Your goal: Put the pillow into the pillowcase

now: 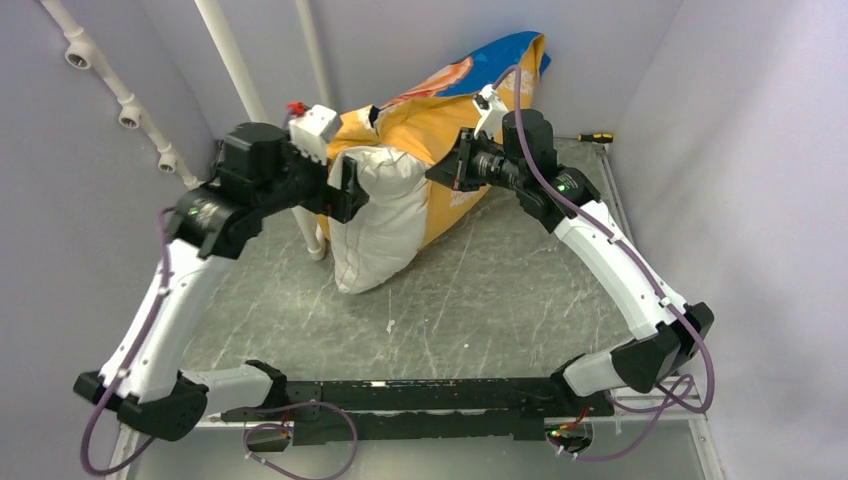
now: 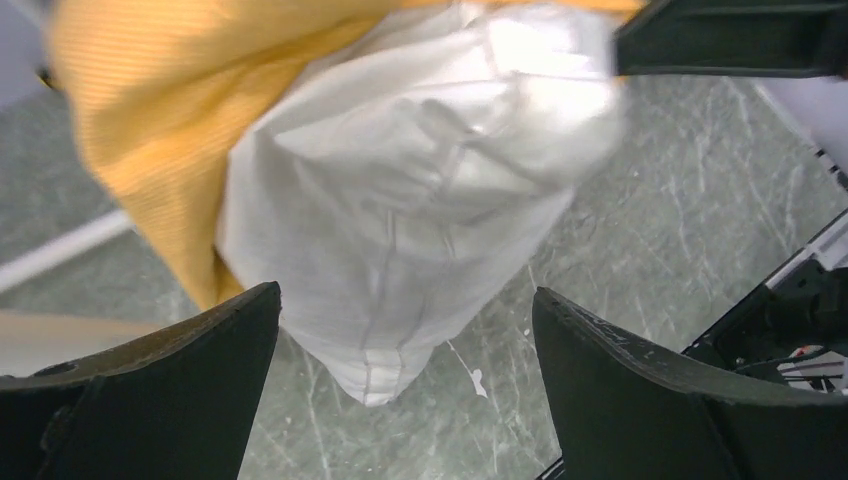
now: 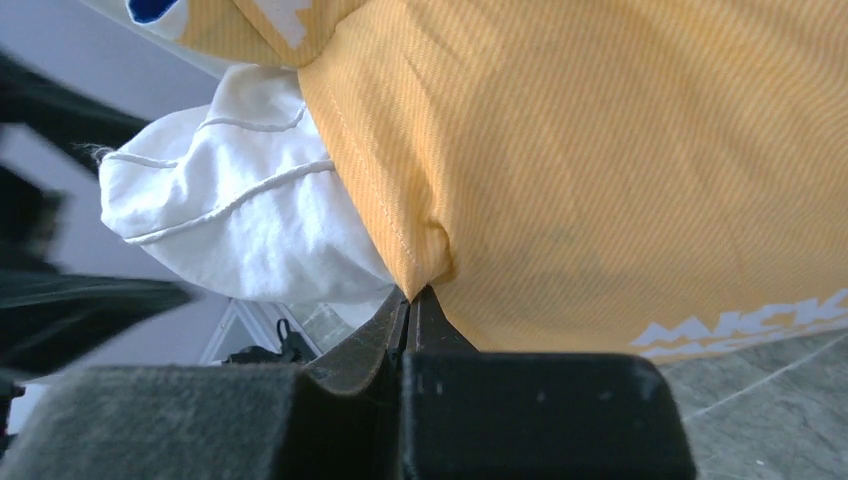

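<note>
Obs.: the pillow (image 1: pixel 378 225) sits partly inside the pillowcase (image 1: pixel 440 115), its white lower end sticking out of the yellow opening with one corner down on the table (image 1: pixel 490 300) (the bundle stands tilted, far end up near the back wall). The left gripper (image 2: pixel 405 300) has its jaws wide apart, facing the bare end of the pillow and holding nothing. The right gripper (image 3: pixel 408 298) has its jaws together, pinching a fold of the pillowcase's yellow hem just beside the exposed white fabric.

White pillow (image 1: pixel 378 225) half out of yellow-orange pillowcase (image 1: pixel 440 120) — upright, table's far side
</note>
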{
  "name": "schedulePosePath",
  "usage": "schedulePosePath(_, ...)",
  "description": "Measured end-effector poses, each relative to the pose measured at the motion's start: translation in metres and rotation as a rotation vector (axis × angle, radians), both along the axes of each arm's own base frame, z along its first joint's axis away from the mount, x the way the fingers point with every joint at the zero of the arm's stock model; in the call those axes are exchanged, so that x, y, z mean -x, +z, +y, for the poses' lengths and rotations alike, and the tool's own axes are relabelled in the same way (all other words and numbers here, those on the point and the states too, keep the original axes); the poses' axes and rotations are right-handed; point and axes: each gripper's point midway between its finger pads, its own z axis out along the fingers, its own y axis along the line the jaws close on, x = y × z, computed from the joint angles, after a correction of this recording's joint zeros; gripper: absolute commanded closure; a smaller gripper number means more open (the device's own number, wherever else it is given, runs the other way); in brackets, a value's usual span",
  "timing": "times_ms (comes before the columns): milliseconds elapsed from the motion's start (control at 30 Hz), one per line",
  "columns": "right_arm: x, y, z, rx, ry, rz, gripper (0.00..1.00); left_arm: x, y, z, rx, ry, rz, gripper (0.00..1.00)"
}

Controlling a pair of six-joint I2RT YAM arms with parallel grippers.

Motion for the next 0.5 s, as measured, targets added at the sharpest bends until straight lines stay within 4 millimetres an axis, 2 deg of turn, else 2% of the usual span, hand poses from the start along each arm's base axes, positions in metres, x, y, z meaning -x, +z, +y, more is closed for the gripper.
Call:
schedulePosePath(100, 0.001, -0.002, 0.003, -0.006, 0.024, 0.014, 1.0, -0.026, -0.051, -0.014, -0.003, 0.013, 0.055, 0.01)
schedulePosePath(133, 0.002, -0.004, 0.004, -0.006, 0.032, 0.025, 1.0, -0.031, -0.067, -0.017, -0.009, 0.016, 0.074, 0.07)
schedulePosePath(167, 0.003, -0.006, 0.006, -0.006, 0.04, 0.036, 1.0, -0.039, -0.087, -0.021, -0.011, 0.023, 0.095, 0.2)
schedulePosePath(200, 0.004, -0.009, 0.007, -0.005, 0.049, 0.047, 1.0, -0.049, -0.107, -0.026, -0.012, 0.028, 0.119, 0.42)
schedulePosePath(233, 0.004, -0.012, 0.008, 0.001, 0.054, 0.059, 0.94, -0.055, -0.117, -0.03, -0.005, 0.033, 0.134, 0.65)
schedulePosePath(300, 0.004, -0.021, 0.008, 0.017, 0.054, 0.084, 0.73, -0.07, -0.127, -0.04, 0.01, 0.032, 0.147, 0.98)
schedulePosePath(333, 0.004, -0.023, 0.008, 0.022, 0.051, 0.09, 0.6, -0.079, -0.128, -0.045, 0.013, 0.031, 0.143, 1.0)
schedulePosePath(400, -0.001, -0.021, 0.005, 0.029, 0.033, 0.064, 0.43, -0.089, -0.131, -0.053, 0.024, 0.037, 0.157, 1.0)
schedulePosePath(500, -0.005, -0.017, -0.003, 0.045, -0.008, 0.012, 0.32, -0.096, -0.133, -0.059, 0.027, 0.036, 0.16, 1.0)
